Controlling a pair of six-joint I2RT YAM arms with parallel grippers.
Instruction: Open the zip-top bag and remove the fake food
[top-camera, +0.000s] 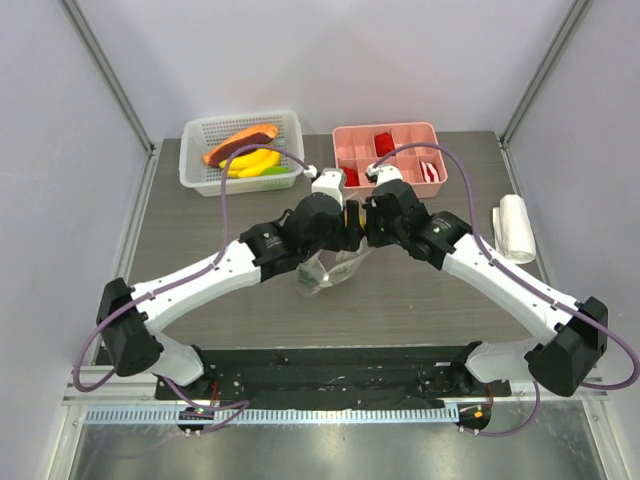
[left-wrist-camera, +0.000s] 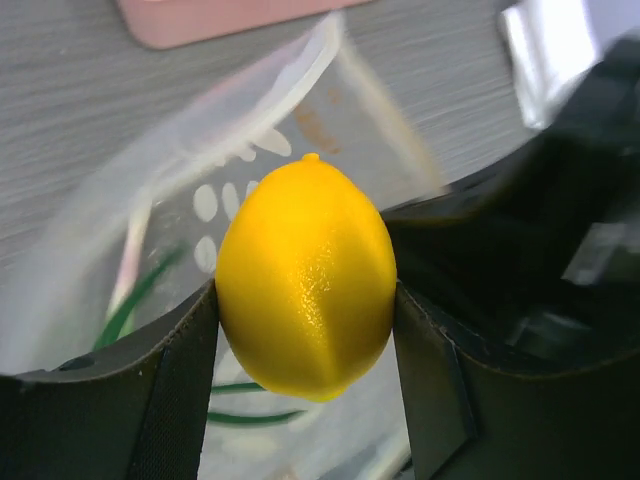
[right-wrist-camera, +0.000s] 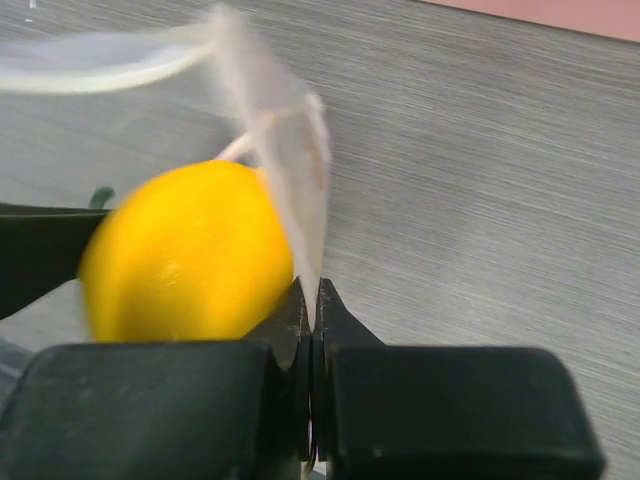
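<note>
**Top view:** Two white-and-black arms are being shown meeting over the middle of a grey wood-grain table (top-camera: 250, 310). The clear, floppy zip-top bag (top-camera: 325, 272) is hanging from the right gripper. At eleven o'clock, a white perforated plastic basket (top-camera: 190, 172) is holding a long orange-and-maroon sausage piece (top-camera: 240, 143), yellow bananas (top-camera: 255, 160) and a small green piece (top-camera: 272, 170). At one o'clock, small red and white blocks (top-camera: 384, 143) are sitting in a pink divided tray (top-camera: 342, 133). At three o'clock, a white rolled cloth (top-camera: 512, 228) is lying.

**Left wrist view:** A glossy, hard yellow plastic lemon (left-wrist-camera: 305, 275) with faint ridges is being clamped at its widest part by the left gripper (left-wrist-camera: 305, 300). It is being held over the bag's open mouth. White dots and green lines are showing through the film.

**Right wrist view:** The right gripper (right-wrist-camera: 312, 320) is being pressed together on a thin flap of the bag's rim. The lemon is at ten o'clock from it.

**Judgement:** The lemon is probably being drawn out. The rim should be pinned while the lemon is lifted straight through the mouth. The slick, rounded shell could slip from the pads, and the limp film could cling.
</note>
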